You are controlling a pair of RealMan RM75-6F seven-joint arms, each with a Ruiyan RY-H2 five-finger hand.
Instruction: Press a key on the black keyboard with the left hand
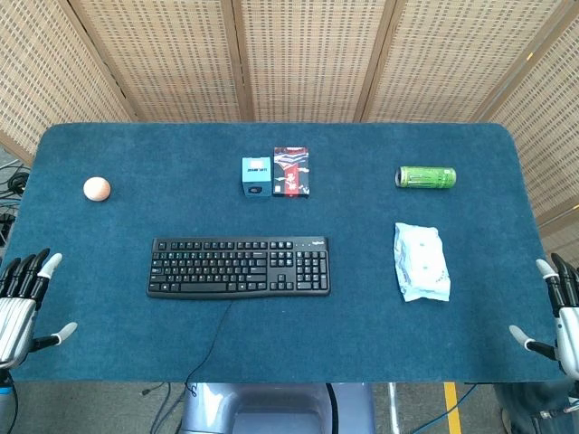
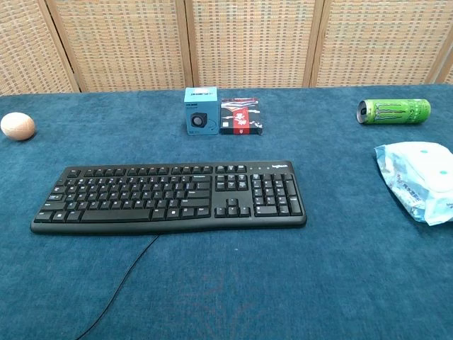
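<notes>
— Looking across from our left hand (image 1: pixel 25 303), where do we find the black keyboard (image 1: pixel 239 267)?

— It lies to the right of that hand and a little further from us, near the middle of the surface (image 1: pixel 109 362). Its long axis runs side to side, parallel to the near edge, with the letter keys at the left end and the number pad at the right.

— So which hand is nearer?

— The left, we judge. It sits at the near left corner, well apart from the keyboard but closer to the letter end than our right hand (image 1: pixel 563 316) is to the number pad. A reach inward and slightly forward should bring it over the nearest keys.

— How do our hands stand?

— Both hold nothing. The left has its fingers spread, thumb out to the side; the right, partly cut by the frame edge, also shows its fingers apart.

— And the materials?

— The keyboard is hard matte plastic, low and flat, with raised keys and a thin black cable (image 2: pixel 117 290) trailing toward us. The surface is a soft blue cloth with a short nap. Beyond the keyboard we see a small blue box (image 2: pixel 201 111) just beside a red-and-black packet (image 2: pixel 241 117), both cardboard-like. Far left is a smooth egg-shaped ball (image 2: pixel 18 126); to the right, a green can (image 2: pixel 394 111) on its side and a crinkled plastic pack (image 2: pixel 417 177).
</notes>
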